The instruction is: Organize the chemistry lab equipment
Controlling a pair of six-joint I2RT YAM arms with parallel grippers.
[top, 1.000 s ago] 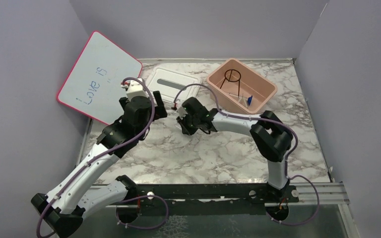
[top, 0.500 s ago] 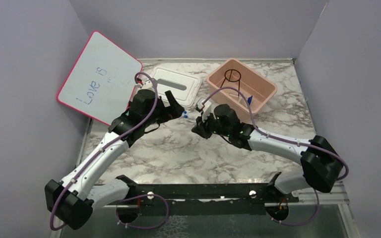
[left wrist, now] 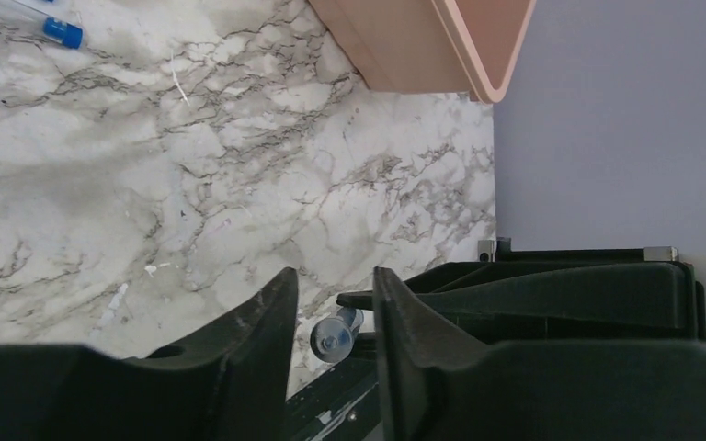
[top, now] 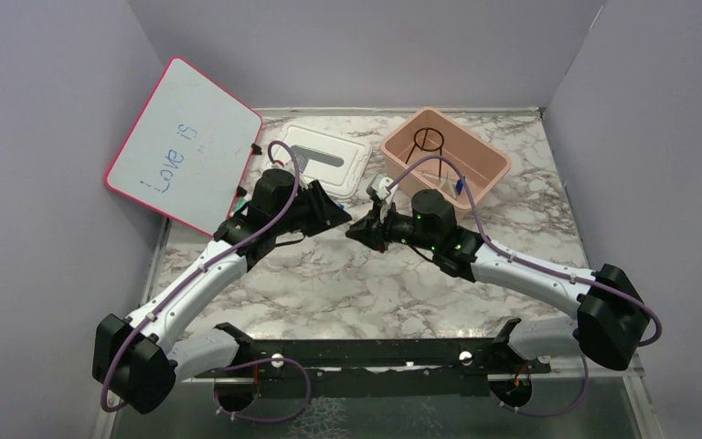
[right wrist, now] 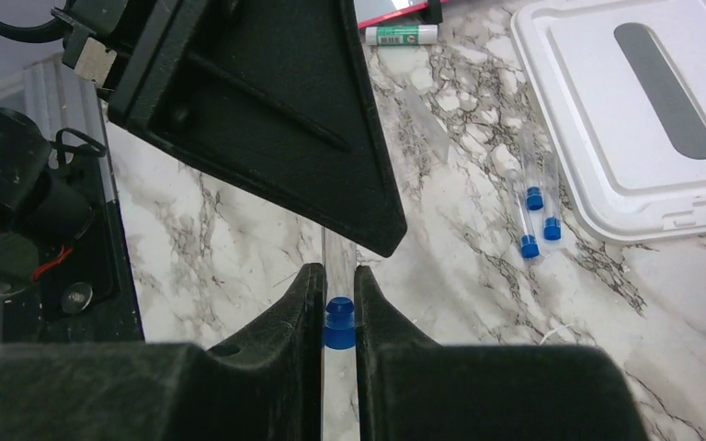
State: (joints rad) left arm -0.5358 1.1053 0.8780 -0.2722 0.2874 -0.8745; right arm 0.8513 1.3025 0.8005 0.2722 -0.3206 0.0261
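Since the earlier frame, both arms have been drawn together. A capped glass tube (right wrist: 335, 248) is clamped by the right gripper (right wrist: 335, 276); its other end is flanked by the parted fingers (left wrist: 257, 322) of the left gripper (left wrist: 331, 289), at 8 o'clock of the pink bin (top: 484, 147).

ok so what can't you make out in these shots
Right wrist: the tube above the right gripper vanishes behind the left gripper.
Top external: that tube, hidden by both grippers; small items in the pink bin, too small.
Left wrist: the bin's inside, cut off by the top edge.
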